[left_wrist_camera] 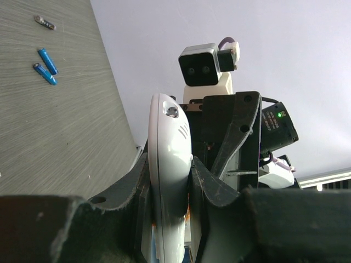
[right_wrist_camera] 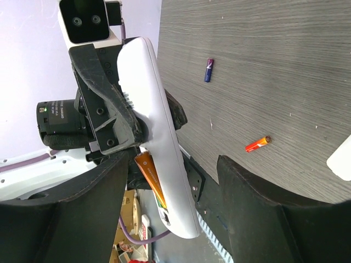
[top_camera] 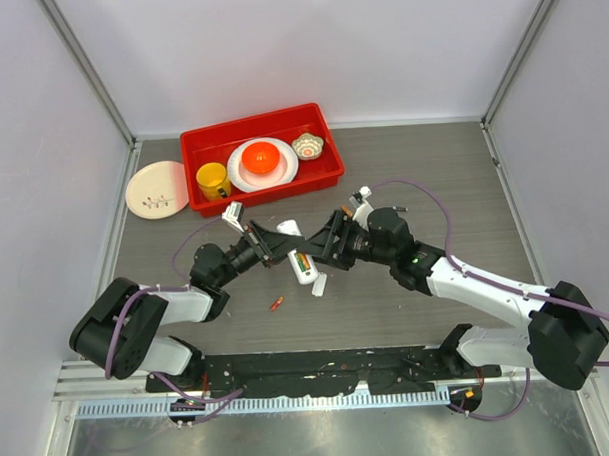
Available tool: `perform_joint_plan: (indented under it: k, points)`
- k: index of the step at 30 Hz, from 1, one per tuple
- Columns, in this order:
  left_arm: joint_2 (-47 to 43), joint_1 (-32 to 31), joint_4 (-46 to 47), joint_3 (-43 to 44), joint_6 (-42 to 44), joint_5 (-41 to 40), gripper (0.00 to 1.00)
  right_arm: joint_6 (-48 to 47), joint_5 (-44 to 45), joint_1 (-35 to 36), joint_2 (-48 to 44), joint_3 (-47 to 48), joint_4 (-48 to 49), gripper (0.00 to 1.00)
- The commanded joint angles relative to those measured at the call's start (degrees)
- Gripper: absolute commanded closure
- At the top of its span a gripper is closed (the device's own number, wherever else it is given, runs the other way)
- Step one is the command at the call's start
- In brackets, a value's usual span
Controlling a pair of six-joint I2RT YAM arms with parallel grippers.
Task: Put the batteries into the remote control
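Note:
My left gripper [top_camera: 277, 247] is shut on the remote control [top_camera: 302, 260], a slim white oblong held edge-on above the table. In the left wrist view the remote [left_wrist_camera: 169, 159] is clamped between both fingers [left_wrist_camera: 216, 186]. My right gripper [right_wrist_camera: 174, 164] is open, its jaws wide on either side of the remote's [right_wrist_camera: 153, 115] lower end and not touching it. An orange and green battery [right_wrist_camera: 151, 175] sits in the remote's open compartment. Loose batteries lie on the table: a red-orange one [right_wrist_camera: 258, 143] [top_camera: 275, 304], a dark blue one [right_wrist_camera: 208, 70], two blue ones [left_wrist_camera: 46, 67] and a grey one [left_wrist_camera: 44, 22].
A small white cover piece [top_camera: 319, 283] lies on the table under the grippers. A red tray [top_camera: 251, 125] at the back holds a yellow cup [top_camera: 213, 180], an orange ball on a white plate [top_camera: 263, 159] and a small bowl [top_camera: 308, 146]. A cream plate [top_camera: 156, 188] lies left of it.

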Motion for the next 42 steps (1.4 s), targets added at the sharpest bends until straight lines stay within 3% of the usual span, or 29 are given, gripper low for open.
perform_joint_plan:
  k: [1, 27, 38, 42]
  points:
    - [-0.4, -0.3, 15.1, 2.0, 0.7, -0.4, 1.00, 0.6, -1.0, -0.3, 0.7, -0.3, 3.7, 0.29]
    - [-0.7, -0.8, 15.1, 2.8, 0.6, -3.9, 1.00, 0.9, -3.4, -0.2, 1.5, -3.5, 7.0, 0.53]
    - [-1.1, -0.9, 15.1, 3.8, 0.3, -5.7, 1.00, 0.3, -3.8, 0.4, 1.7, -4.2, 7.3, 0.55]
    - [-1.5, -0.9, 15.1, 3.8, 0.5, -6.3, 1.00, 0.6, -3.9, 0.5, 1.8, -4.8, 7.9, 0.60]
